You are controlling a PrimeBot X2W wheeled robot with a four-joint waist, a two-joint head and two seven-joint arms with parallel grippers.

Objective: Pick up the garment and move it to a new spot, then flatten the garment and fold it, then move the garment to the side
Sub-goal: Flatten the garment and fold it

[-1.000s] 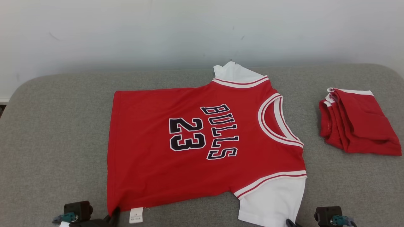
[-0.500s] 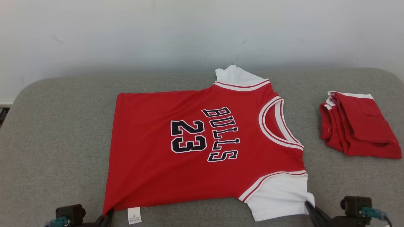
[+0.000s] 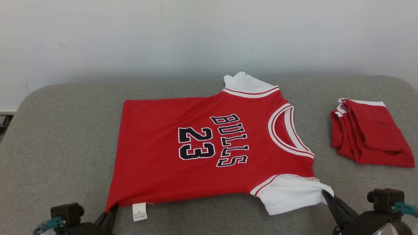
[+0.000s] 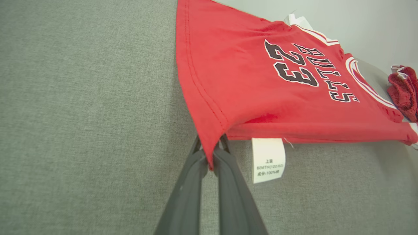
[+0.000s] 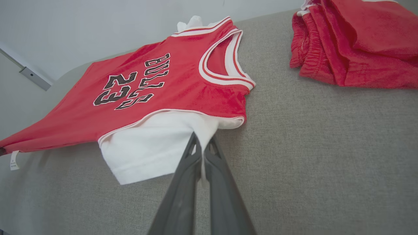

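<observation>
Grey upholstered surface point(image 3: 55, 137) carries one red jersey point(image 3: 156, 169), its long axis running left to right and its body extending away from both grippers. The left gripper point(image 3: 110, 209) is clamped on the near hem corner and the right gripper point(image 3: 326, 195) on the near white sleeve point(image 3: 290, 195). One folded red pile point(image 3: 369, 133) lies well apart at far right.

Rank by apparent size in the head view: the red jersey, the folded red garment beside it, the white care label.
Largest to smallest:
1. red jersey, clearly largest
2. folded red garment
3. white care label, by far smallest
</observation>
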